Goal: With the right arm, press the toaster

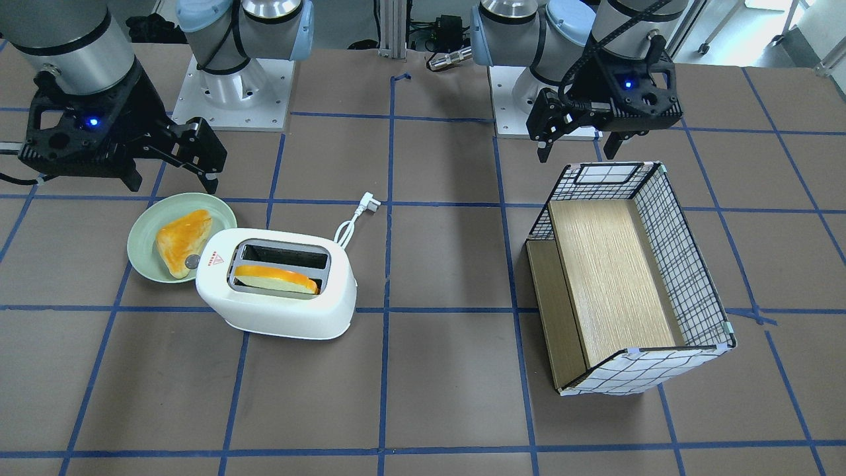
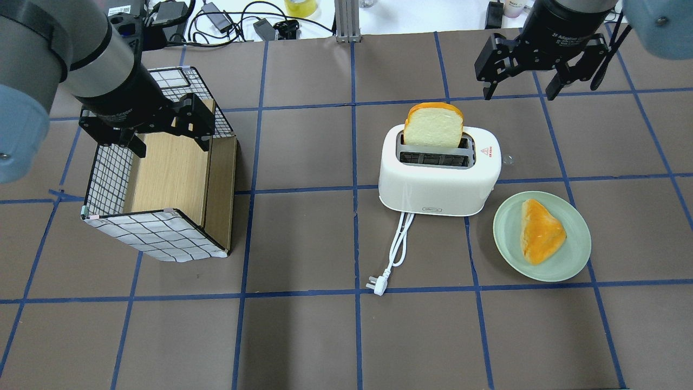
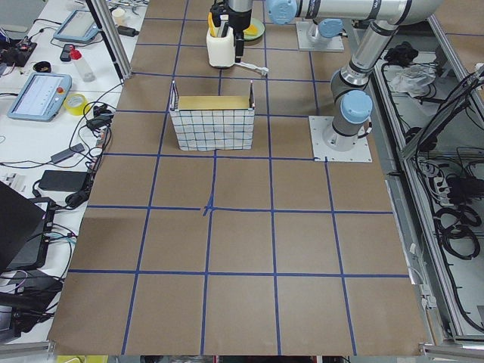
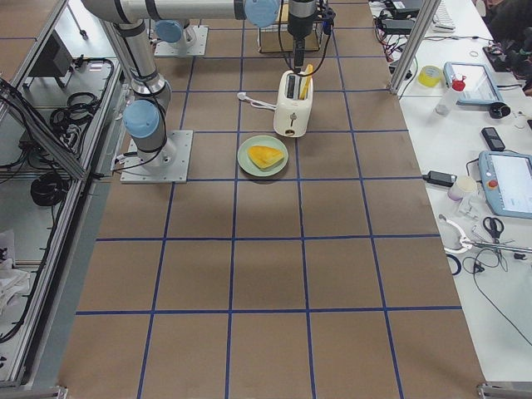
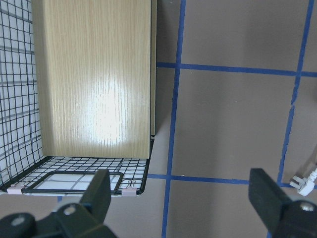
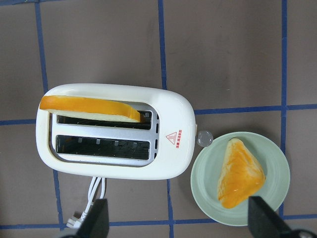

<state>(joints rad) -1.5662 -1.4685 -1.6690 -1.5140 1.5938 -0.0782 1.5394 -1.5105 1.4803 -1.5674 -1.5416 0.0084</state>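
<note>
The toaster [image 2: 438, 184] stood upright on the table [image 2: 303, 336], in the half on the robot's right, with its two slots facing up. A slice of bread [image 2: 433, 125] with an orange crust stuck up out of the slot farther from the robot. A red triangle mark [image 2: 485, 150] sat on the top at the end nearest the plate, and a small grey knob [image 6: 204, 139] showed on that same end. The white cord [image 2: 399, 241] ran from the toaster's robot-facing side to a plug [image 2: 377, 284] lying on the table. Just beside the toaster, a pale green plate [image 2: 509, 233] carried a golden wedge of pastry [image 2: 541, 231]. The right claw [image 2: 520, 92] hung in the air beyond the toaster, apart from it, its fingers spread and holding nothing. Well apart, on the robot's left, a wire-grid basket [image 2: 157, 235] with wooden panels lay on the table. The left claw [image 2: 170, 143] hovered over it, likewise released and holding nothing.
</note>
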